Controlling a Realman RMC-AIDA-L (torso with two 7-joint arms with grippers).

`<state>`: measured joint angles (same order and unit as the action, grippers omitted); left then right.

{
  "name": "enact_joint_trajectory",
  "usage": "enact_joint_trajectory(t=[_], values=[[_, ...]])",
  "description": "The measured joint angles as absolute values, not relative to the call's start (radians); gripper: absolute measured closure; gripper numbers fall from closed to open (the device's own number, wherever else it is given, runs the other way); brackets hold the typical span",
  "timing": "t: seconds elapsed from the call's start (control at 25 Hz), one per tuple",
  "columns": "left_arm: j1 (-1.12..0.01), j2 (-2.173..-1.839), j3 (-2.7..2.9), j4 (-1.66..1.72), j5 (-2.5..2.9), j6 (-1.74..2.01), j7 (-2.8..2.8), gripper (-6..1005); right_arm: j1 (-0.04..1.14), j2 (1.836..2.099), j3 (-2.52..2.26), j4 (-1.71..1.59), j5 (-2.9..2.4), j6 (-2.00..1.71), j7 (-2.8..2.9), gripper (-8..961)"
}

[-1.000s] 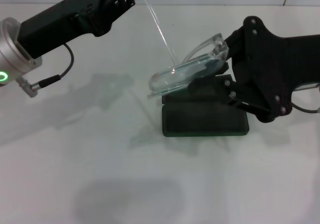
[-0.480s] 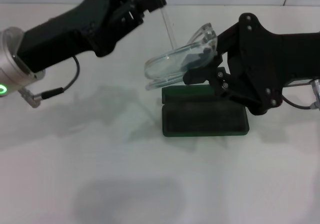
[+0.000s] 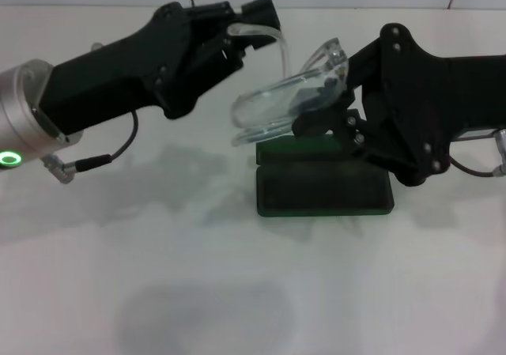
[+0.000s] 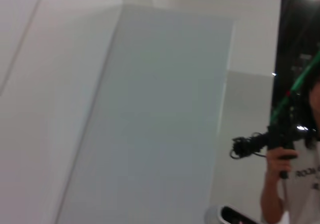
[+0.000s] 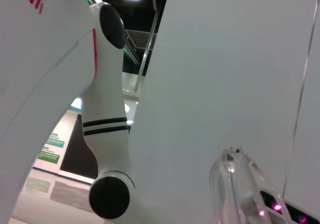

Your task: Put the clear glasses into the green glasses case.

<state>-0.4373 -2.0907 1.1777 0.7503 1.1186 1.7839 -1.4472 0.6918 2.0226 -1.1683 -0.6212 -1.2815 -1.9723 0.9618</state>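
The clear glasses (image 3: 288, 98) hang high above the open green glasses case (image 3: 324, 187), not yet inside. The right gripper (image 3: 330, 118) clamps the frame's end; the left gripper (image 3: 251, 32) pinches one arm, folding it (my reading). Lowering and release remain. The case's far half is hidden behind the right gripper.

Black arms, silver left cuff with green ring light, thin black cable.
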Motion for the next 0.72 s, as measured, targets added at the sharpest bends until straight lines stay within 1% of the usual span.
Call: enact_joint_trajectory(t=[0.72], values=[[-0.439, -2.09, 1.169, 0.702, 1.064, 1.844, -1.431, 899, 0.672, 2.026, -1.165, -0.612, -1.277, -1.967, 0.964, 890]])
